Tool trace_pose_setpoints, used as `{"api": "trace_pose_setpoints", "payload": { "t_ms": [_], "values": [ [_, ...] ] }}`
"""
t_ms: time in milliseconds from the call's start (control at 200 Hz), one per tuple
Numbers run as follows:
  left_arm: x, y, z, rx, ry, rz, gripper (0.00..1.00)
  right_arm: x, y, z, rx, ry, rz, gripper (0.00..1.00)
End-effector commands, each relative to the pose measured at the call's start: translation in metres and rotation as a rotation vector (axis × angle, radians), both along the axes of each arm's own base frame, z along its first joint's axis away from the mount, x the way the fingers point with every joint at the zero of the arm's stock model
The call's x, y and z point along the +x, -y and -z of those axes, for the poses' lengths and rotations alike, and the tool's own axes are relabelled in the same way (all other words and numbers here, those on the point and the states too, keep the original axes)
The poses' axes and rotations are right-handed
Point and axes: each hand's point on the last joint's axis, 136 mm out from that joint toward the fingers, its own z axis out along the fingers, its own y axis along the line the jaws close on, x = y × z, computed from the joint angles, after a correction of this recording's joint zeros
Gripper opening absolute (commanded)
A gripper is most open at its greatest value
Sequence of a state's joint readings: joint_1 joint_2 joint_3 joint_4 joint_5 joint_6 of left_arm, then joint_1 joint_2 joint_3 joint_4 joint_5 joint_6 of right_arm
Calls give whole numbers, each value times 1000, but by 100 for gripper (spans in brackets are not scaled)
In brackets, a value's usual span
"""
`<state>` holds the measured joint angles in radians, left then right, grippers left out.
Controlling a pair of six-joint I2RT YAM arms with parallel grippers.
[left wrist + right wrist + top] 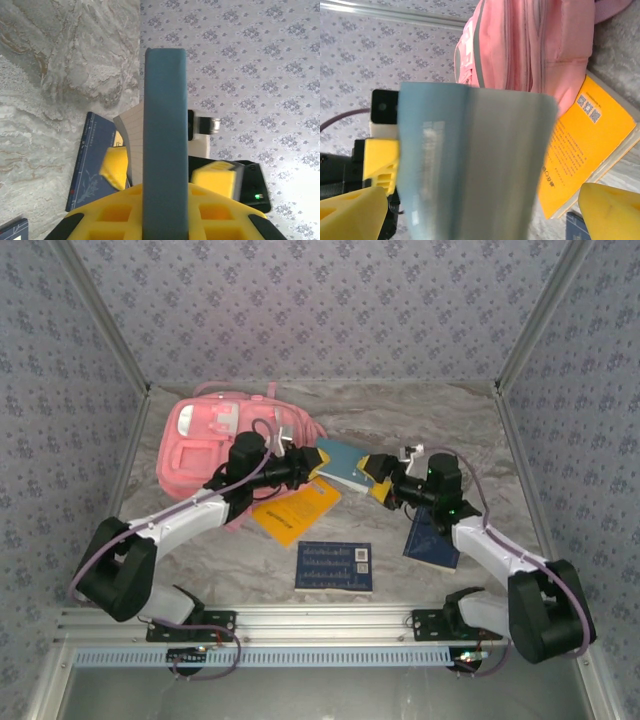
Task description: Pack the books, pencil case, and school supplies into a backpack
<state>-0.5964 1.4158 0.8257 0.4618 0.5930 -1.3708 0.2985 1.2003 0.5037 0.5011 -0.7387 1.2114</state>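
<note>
A teal-blue book point(340, 462) is held roughly flat above the table between both arms. My left gripper point(305, 464) is shut on its left end, and the book's spine point(165, 130) runs straight out of that gripper point(165, 202). My right gripper point(378, 474) stands open at the book's other end, with its yellow fingers point(116, 165) on either side of the book and apart from it. Seen from the right wrist, the book point(470, 165) is between the wide-open right gripper point(480, 220). The pink backpack point(215, 440) lies at the back left. The pencil case and school supplies are out of view.
A yellow-orange book point(297, 508) lies on the table beside the backpack point(530, 45). One dark navy book point(335, 566) lies near the front edge, and another point(432, 538) lies under the right arm. Patterned walls close in the table on three sides.
</note>
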Motion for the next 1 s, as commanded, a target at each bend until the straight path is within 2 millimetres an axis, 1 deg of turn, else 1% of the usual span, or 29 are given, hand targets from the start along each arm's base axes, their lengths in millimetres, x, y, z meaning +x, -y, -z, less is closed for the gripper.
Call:
{"api": "trace_pose_setpoints", "payload": {
  "t_ms": [0, 160, 270, 355, 425, 520, 595, 650, 829, 894, 949, 994],
  "values": [
    [-1, 1, -53, -69, 112, -2, 0, 4, -10, -15, 136, 28, -12, 100],
    [-4, 0, -60, -70, 125, -2, 0, 9, -16, -37, 310, 57, -27, 99],
    [-7, 2, -57, -64, 122, 4, 0, 11, -24, -55, 401, 90, -51, 95],
    [-10, 3, -50, -49, 112, 12, 0, 13, -27, -61, 421, 89, -59, 90],
    [-12, 0, -47, -38, 110, 7, 0, 13, -28, -69, 430, 107, -68, 83],
    [-14, -4, -41, -3, 111, 1, 0, 11, -29, -79, 439, 128, -85, 71],
    [-14, -7, -39, 13, 117, -8, 0, 9, -29, -82, 444, 133, -86, 61],
    [-13, -8, -38, 17, 116, -12, 0, 8, -29, -80, 442, 127, -87, 55],
    [-11, -9, -35, 24, 110, -15, 0, 5, -28, -75, 434, 120, -86, 40],
    [-11, -9, -35, 25, 109, -16, 0, 5, -27, -73, 428, 116, -82, 31],
    [-11, -9, -34, 28, 109, -15, 0, 6, -26, -69, 420, 110, -72, 19],
    [-11, -9, -33, 33, 110, -14, 0, 6, -25, -69, 415, 112, -67, 12]
  ]
}}
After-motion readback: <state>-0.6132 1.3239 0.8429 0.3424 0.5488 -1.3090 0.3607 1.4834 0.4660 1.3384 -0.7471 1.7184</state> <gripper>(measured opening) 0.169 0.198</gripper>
